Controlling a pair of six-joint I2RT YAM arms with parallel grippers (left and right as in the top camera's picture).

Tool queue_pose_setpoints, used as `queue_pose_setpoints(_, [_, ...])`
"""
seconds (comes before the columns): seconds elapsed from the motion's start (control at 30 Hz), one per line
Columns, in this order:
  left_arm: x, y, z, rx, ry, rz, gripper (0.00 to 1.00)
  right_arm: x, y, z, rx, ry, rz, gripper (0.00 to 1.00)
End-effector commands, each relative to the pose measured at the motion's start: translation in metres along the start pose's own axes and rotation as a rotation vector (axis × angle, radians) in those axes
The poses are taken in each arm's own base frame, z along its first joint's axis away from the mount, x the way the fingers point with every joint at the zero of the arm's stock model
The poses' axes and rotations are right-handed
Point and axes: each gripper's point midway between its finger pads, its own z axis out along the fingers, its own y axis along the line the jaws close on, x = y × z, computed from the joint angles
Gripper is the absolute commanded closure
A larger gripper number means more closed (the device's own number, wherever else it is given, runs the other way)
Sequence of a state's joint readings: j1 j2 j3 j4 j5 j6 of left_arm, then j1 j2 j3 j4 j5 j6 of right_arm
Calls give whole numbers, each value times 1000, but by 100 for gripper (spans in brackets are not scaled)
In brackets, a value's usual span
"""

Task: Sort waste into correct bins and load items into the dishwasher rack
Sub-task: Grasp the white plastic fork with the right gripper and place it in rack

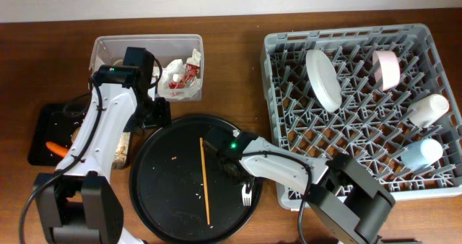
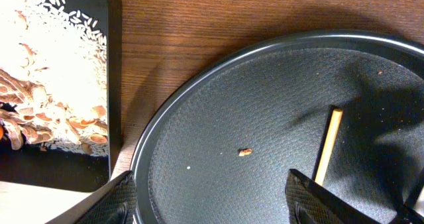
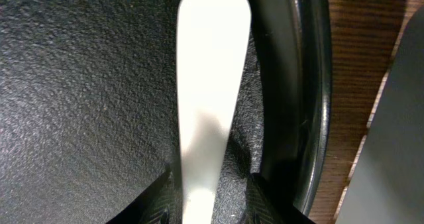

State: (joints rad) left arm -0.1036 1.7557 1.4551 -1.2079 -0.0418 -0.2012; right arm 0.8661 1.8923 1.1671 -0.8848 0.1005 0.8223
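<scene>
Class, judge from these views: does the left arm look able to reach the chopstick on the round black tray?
Probably yes. The left gripper hangs open above the rim of the tray, the chopstick lies uncovered just ahead, and the right gripper sits beyond it by the fork.

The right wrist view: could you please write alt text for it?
The handle of a white fork runs up the middle, its lower end between the fingers of the right gripper, lying on the round black tray. At right are the tray's rim, the wooden table and the edge of the grey rack.
</scene>
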Motion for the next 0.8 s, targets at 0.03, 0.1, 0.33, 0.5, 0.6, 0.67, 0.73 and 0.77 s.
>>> queue_pose_setpoints(0.03, [-2,3,0,-10,-6,6,28,3,1,10,13,35,-2,84])
queue_pose_setpoints(0.1, [-2,3,0,-10,-6,6,28,6,0,10,11,51,-3,94])
queue_pose_setpoints(0.33, [-2,3,0,-10,-6,6,28,-43,-22,-108,-119,-189,35,95])
queue_pose_setpoints(0.5, [-2,3,0,-9,-6,6,29,-60,-108,-151,-104,-261,36,92])
queue_pose_setpoints(0.6, [-2,3,0,-10,-6,6,28,-61,-128,-130,-58,-204,37,92])
queue_pose_setpoints(0.67, [-2,3,0,-9,-6,6,28,-55,-127,-105,-43,-168,33,91])
queue_pose_setpoints(0.73, [-2,3,0,-10,-6,6,28,-53,-126,-83,-34,-146,30,91])
queue_pose_setpoints(0.77, [-2,3,0,-10,-6,6,28,-52,-125,-78,-31,-139,29,91])
